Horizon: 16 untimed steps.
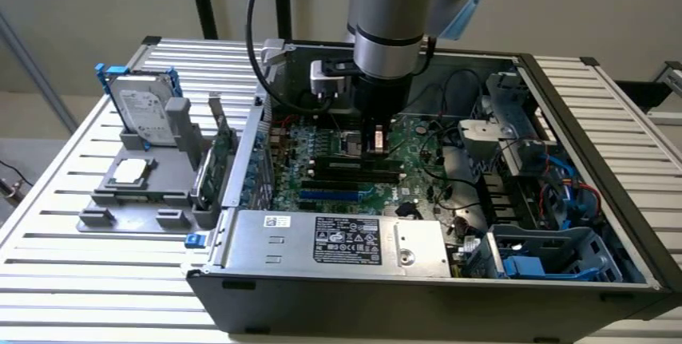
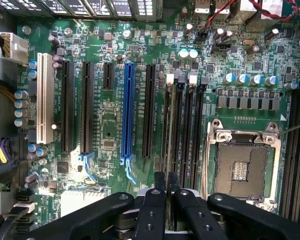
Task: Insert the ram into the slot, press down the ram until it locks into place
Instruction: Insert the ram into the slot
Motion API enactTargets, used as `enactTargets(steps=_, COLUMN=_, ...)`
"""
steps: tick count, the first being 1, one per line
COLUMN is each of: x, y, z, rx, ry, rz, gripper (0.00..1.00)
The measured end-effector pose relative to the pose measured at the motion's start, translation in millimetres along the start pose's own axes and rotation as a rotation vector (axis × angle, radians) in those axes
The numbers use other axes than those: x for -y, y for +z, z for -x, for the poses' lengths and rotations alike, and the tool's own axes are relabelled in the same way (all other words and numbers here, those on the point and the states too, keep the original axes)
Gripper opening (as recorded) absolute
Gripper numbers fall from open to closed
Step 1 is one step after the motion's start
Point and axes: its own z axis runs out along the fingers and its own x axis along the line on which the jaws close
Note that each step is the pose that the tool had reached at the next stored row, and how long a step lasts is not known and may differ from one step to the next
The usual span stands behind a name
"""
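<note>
1. The tool (image 2: 167, 176) hangs low inside the open computer case (image 1: 426, 304). Its two black fingers (image 2: 159, 186) are drawn close together and pinch the ram (image 2: 169, 131), which is seen edge-on as a thin strip running away from the fingertips.
2. The ram lines up along the slot (image 2: 170, 79), the white-clipped one at the outer edge of four parallel black memory sockets. Whether it is touching, part-way in or fully seated cannot be told.
3. That group of sockets lies between a shorter black expansion socket (image 2: 149, 110) on one side and the square metal CPU socket (image 2: 242, 167) on the other. The blue slot (image 2: 127, 110) sits just beyond the black expansion socket.
4. In the exterior view the arm (image 1: 394, 9) comes straight down over the middle of the motherboard (image 1: 319, 152), with the tool (image 1: 373, 140) just above the board's dark sockets.
5. The case rests on a slatted counter (image 1: 96, 280). On the exterior view's left, a grey tray (image 1: 128, 196) stands beside the case and carries an upright hard drive (image 1: 144, 108).
</note>
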Motion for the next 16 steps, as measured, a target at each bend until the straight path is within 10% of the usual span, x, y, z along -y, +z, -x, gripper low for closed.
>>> enactTargets(steps=16, x=-1.8, y=4.6, z=3.2, rx=-0.0074, ry=0.0, rz=-0.0004, gripper=0.13)
